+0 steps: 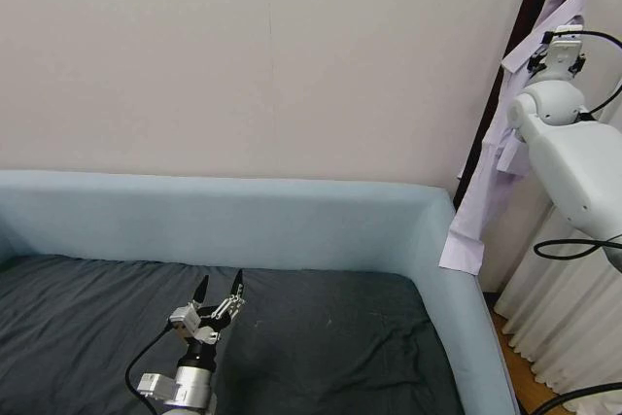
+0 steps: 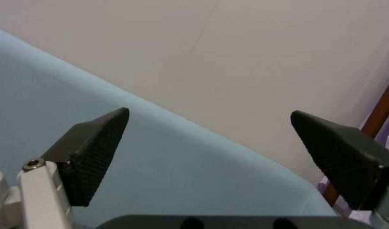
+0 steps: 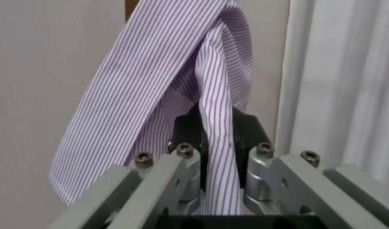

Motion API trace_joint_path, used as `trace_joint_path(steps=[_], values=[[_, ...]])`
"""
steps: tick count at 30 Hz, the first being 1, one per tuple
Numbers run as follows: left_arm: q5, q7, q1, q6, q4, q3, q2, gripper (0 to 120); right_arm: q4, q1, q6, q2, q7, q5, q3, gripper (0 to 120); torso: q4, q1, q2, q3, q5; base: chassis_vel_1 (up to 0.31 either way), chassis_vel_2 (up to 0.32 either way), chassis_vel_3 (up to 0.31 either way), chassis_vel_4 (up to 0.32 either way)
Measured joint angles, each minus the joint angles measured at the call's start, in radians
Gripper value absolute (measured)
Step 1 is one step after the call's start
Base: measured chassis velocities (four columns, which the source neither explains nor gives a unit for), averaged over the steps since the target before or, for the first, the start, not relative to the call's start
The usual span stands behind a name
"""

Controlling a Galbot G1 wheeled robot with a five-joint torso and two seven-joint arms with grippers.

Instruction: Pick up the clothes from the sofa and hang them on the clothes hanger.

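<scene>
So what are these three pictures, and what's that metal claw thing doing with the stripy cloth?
It's a robot with two arms, and each arm ends in a pincer. The wide picture comes from a camera on its head. The other two come from cameras on its wrists. The left pincer is open and empty, low over the sofa, whose seat has a dark cover. The right pincer is up high, squeezing a purple striped shirt beside a dark wooden pole.

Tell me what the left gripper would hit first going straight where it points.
The left gripper, open over the seat, would probably meet the sofa backrest first, possibly the wall above it.
</scene>
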Motion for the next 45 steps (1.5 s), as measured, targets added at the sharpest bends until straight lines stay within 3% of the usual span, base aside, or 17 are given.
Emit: trace_joint_path(steps=[6,15,26,35,45], values=[[-0.001,0.001,0.006,-0.008,-0.003,-0.002,-0.001,100,0.021,0.022,-0.060,-0.009,0.033,0.090,-0.023,7,0.0001,0.000,0.000,0.000,0.0000,0.000,0.000,0.000,0.000],[0.001,0.003,0.005,-0.011,-0.001,0.005,-0.012,100,0.018,0.031,-0.010,-0.030,0.017,0.045,-0.029,7,-0.0005,0.000,0.000,0.000,0.0003,0.000,0.000,0.000,0.000],[0.002,0.003,0.011,-0.011,-0.019,0.005,-0.024,100,0.011,0.058,-0.067,-0.034,0.062,0.188,-0.043,7,0.0001,0.000,0.000,0.000,0.0000,0.000,0.000,0.000,0.000],[0.005,0.004,0.023,-0.016,-0.027,-0.003,-0.033,100,0.037,0.041,-0.063,-0.043,0.045,0.188,-0.036,7,-0.0001,0.000,0.000,0.000,0.0000,0.000,0.000,0.000,0.000],[0.030,0.005,0.035,-0.019,-0.027,-0.003,-0.055,100,0.183,-0.045,0.080,-0.108,-0.085,0.104,-0.001,42,0.0000,0.000,0.000,0.000,0.0001,0.000,0.000,0.000,0.000]])
